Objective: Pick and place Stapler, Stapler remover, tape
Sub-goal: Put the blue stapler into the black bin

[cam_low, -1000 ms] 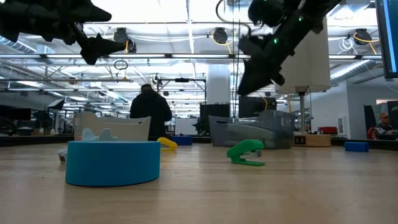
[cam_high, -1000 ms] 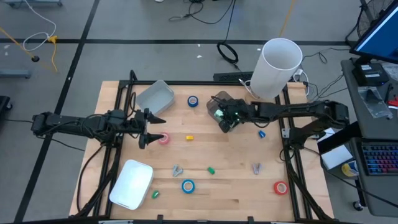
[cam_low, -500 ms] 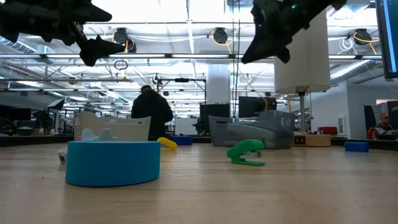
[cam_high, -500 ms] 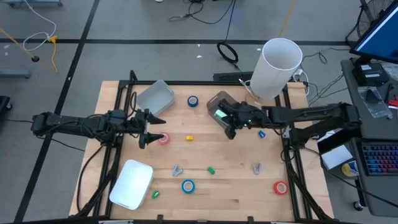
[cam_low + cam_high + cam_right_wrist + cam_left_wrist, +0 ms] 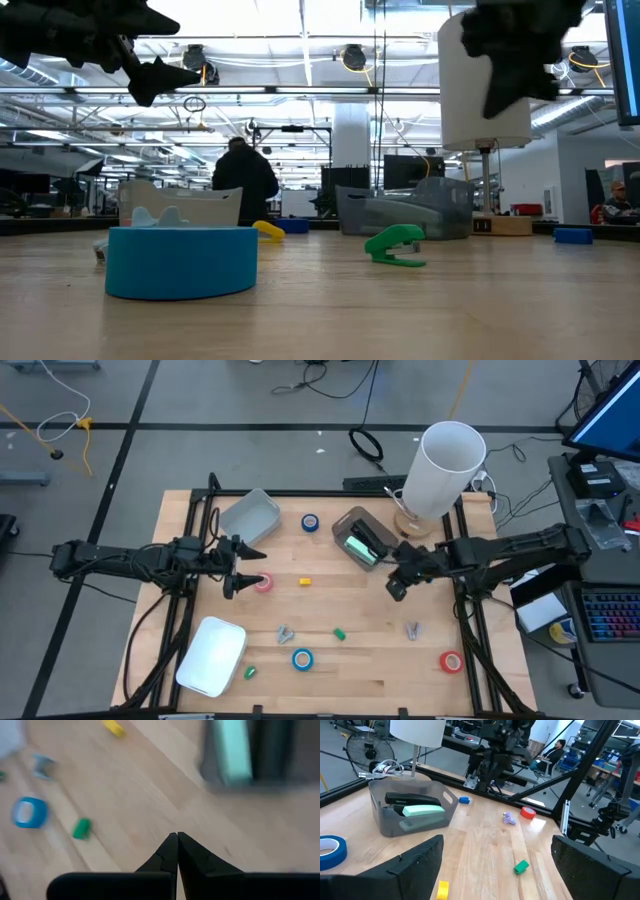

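Observation:
A green stapler [image 5: 358, 547] and a dark stapler [image 5: 413, 799] lie in a grey bin [image 5: 346, 522] at the table's far middle. Tape rolls lie flat on the table: blue [image 5: 310, 521], pink [image 5: 263, 583], blue [image 5: 302, 658] and red [image 5: 451, 660]. Two metal stapler removers [image 5: 286, 633] [image 5: 412, 630] lie near the front. My left gripper [image 5: 250, 570] hovers open and empty just left of the pink roll. My right gripper [image 5: 394, 590] is shut and empty above bare table, right of and nearer than the bin; it also shows in its own wrist view [image 5: 176, 837].
A second grey bin [image 5: 250, 515] stands at the far left and a white lid [image 5: 212, 655] at the near left. A tall white cylinder [image 5: 445, 470] stands at the far right corner. Small green [image 5: 340, 632] and yellow [image 5: 305, 581] pieces lie mid-table.
My right gripper has drawn away from above the grey bin toward the table's right and near edges. The green stapler, which it stood over before, now shows lying in the bin.

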Motion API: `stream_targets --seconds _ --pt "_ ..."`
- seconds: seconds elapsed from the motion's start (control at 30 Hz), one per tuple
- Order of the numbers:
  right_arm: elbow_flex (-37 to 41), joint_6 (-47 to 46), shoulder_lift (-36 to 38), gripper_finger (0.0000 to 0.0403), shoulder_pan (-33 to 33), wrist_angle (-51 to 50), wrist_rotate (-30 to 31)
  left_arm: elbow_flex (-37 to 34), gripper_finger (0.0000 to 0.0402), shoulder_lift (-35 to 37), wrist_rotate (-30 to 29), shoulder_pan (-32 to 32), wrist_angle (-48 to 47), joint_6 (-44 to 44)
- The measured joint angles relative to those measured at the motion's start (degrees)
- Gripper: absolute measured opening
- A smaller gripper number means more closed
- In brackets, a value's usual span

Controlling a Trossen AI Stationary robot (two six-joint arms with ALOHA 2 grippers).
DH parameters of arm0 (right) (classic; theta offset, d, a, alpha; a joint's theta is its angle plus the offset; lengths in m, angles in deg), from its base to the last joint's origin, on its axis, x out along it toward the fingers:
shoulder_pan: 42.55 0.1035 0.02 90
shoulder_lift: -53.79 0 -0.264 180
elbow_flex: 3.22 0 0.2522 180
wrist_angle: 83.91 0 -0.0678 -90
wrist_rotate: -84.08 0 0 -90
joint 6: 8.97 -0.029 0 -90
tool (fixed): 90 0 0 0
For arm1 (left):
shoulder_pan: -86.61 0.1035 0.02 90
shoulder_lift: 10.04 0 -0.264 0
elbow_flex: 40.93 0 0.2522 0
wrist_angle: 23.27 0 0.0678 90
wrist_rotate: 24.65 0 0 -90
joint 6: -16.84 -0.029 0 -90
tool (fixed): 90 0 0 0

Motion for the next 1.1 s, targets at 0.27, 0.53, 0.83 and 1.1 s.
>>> stream_targets --seconds 0.27,0.53,0.83,1.1 --pt "0.0 -12.4 0.0 0.0001 1.9 -14.2 -2.7 0.0 0.0365 0.0 0.0 0.0 0.1 0.0" --pt "0.0 -13.3 0.0 0.0033 1.8 -17.8 -2.7 0.0 0.0365 0.0 0.0 0.0 0.1 0.2" --pt "3.3 -15.5 0.0 0.0142 1.1 -19.2 -3.1 0.0 0.0365 0.0 -0.1 0.0 0.1 3.0" --pt "9.3 -15.6 -0.1 0.0209 -3.5 -16.7 -3.0 0.1 0.0365 0.0 -0.1 0.0 0.1 3.0"
